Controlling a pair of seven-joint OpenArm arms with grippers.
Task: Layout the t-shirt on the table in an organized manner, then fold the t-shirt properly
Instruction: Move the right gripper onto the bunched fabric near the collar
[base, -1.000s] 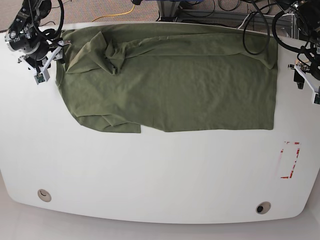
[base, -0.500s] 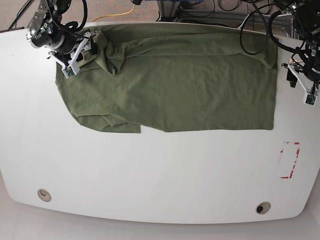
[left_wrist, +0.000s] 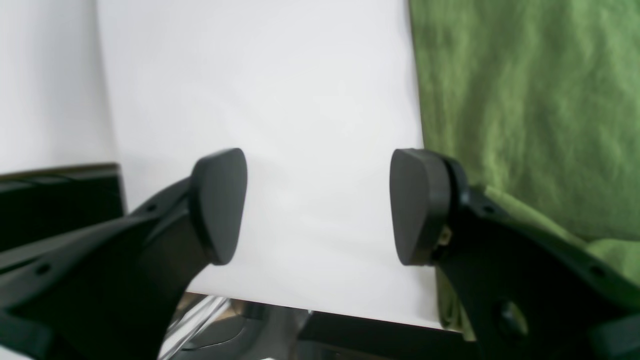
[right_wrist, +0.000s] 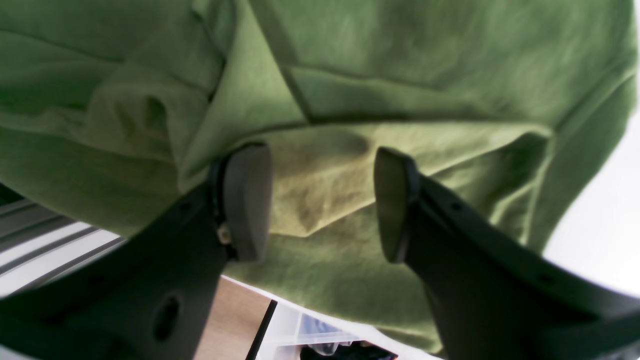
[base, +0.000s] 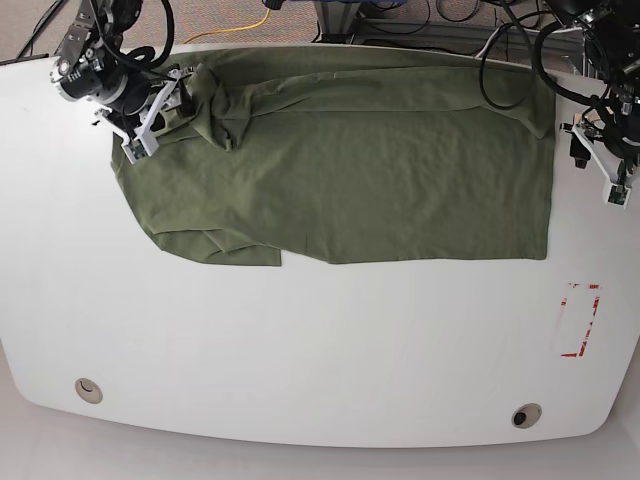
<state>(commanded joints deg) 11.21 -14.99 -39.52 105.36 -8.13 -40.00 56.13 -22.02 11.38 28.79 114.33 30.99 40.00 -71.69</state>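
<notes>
- One t-shirt (base: 350, 160), olive green, spread sideways across the far half of the tabletop (base: 300, 350). Most of it lies pretty flat, but there's a bunched lump of folds near its far left corner in the base view and a small tucked-over flap at the near left edge.
- One tabletop, white, with rounded corners.
- Two grommets near the front edge: a pale one (base: 88, 389) on the left of the base view and a dark one (base: 526, 414) on the right.
- One red tape rectangle (base: 578, 320), sitting on bare tabletop near the right side, well apart from the shirt.
- Two arms, so two pincers.
- Right pincer (right_wrist: 320, 205): open a fair bit, sitting right over the bunched corner of the shirt. In its wrist view a raised fold of fabric sits between the two pads (right_wrist: 247, 202). Can't tell if the pads actually press on the cloth, and the gap hasn't closed on it.
- In the base view the right pincer (base: 152, 115) is at the shirt's far left corner, just beside that lump.
- Left pincer (left_wrist: 317, 207): wide open, holding nothing, only white tabletop shows between its pads (left_wrist: 220, 205). The shirt's edge runs just beside one pad in the wrist view.
- In the base view the left pincer (base: 598, 160) is off the shirt's right edge, near it, over bare tabletop.
</notes>
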